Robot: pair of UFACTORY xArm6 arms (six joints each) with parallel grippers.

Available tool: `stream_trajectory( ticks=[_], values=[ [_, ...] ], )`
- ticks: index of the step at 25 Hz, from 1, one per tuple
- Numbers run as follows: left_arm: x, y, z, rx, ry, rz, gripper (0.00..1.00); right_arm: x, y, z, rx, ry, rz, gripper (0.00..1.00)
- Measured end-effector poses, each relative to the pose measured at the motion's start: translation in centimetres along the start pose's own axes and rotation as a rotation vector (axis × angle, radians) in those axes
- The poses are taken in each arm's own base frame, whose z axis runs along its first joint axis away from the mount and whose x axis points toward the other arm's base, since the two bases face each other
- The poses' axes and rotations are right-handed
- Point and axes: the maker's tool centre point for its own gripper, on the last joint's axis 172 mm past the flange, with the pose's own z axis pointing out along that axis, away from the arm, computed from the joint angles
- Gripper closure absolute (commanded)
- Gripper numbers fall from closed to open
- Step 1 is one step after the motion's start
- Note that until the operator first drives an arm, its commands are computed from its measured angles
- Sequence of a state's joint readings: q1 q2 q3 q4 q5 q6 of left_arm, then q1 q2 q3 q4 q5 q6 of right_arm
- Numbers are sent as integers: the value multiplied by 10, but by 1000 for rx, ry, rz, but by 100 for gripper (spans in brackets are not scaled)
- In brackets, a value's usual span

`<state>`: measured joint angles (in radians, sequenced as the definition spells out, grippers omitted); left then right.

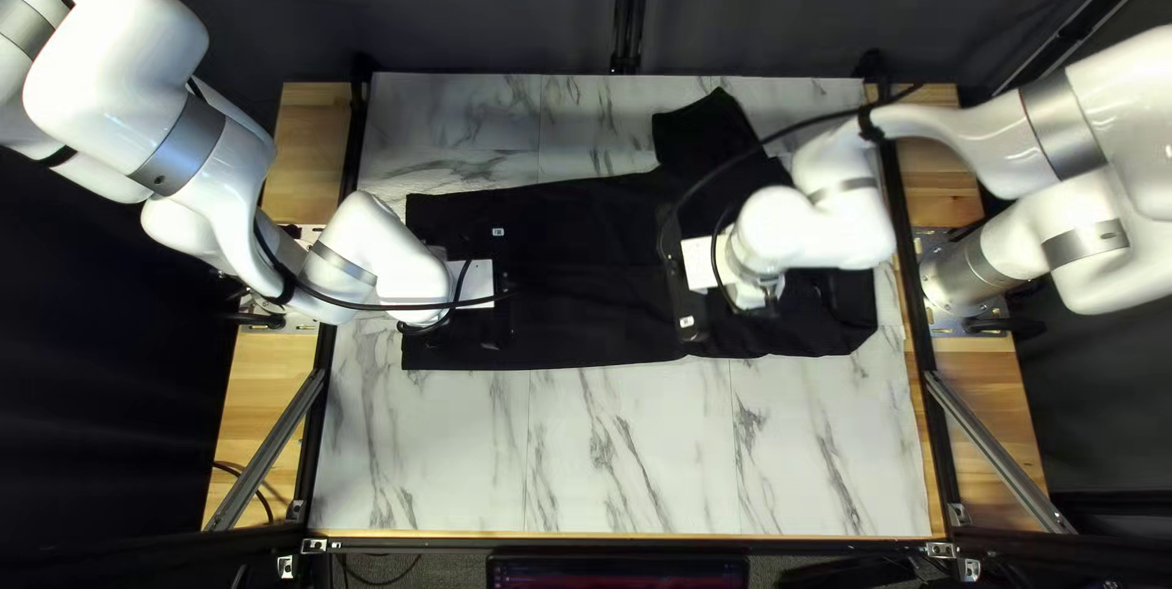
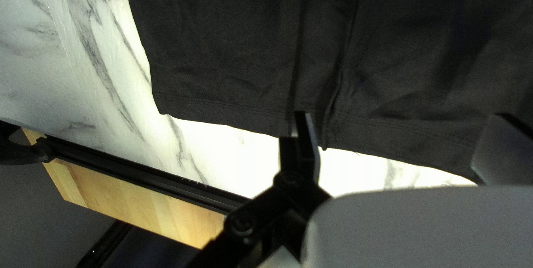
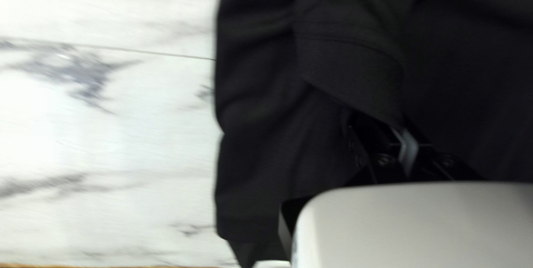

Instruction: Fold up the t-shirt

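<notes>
Black against the white, grey-veined counter (image 1: 635, 455), the t-shirt (image 1: 574, 296) lies stretched across the middle with its hem at the left and a sleeve (image 1: 708, 131) reaching toward the far side, where a dark curtain (image 1: 488, 3) hangs. We have the left claw (image 1: 421, 328) wide open and empty by the hem, while at the right we have the right claw (image 1: 759, 302) closed on cloth of the shirt, beside a stitched edge.

legible text: none; labels: none readable; numbers: none; signs: none
</notes>
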<state>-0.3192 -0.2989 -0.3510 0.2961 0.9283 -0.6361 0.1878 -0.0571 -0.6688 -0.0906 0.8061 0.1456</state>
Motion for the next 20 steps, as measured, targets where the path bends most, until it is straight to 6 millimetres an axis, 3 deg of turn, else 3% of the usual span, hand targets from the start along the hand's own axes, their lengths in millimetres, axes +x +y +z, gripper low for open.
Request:
stream_trajectory(
  ticks=[1, 2, 3, 10, 20],
  values=[
    [0, 0, 0, 0, 0, 0, 0, 0, -2, 2, 1, 7, 11, 19],
    [0, 0, 0, 0, 0, 0, 0, 1, -3, 5, 1, 14, 21, 13],
    [0, 0, 0, 0, 0, 0, 0, 2, -3, 8, 1, 25, 33, 0],
    [0, 0, 0, 0, 0, 0, 0, 10, -8, 31, -31, 77, 90, 0],
    [0, 0, 0, 0, 0, 0, 0, 4, -8, 29, -73, 73, 92, 0]
  ],
)
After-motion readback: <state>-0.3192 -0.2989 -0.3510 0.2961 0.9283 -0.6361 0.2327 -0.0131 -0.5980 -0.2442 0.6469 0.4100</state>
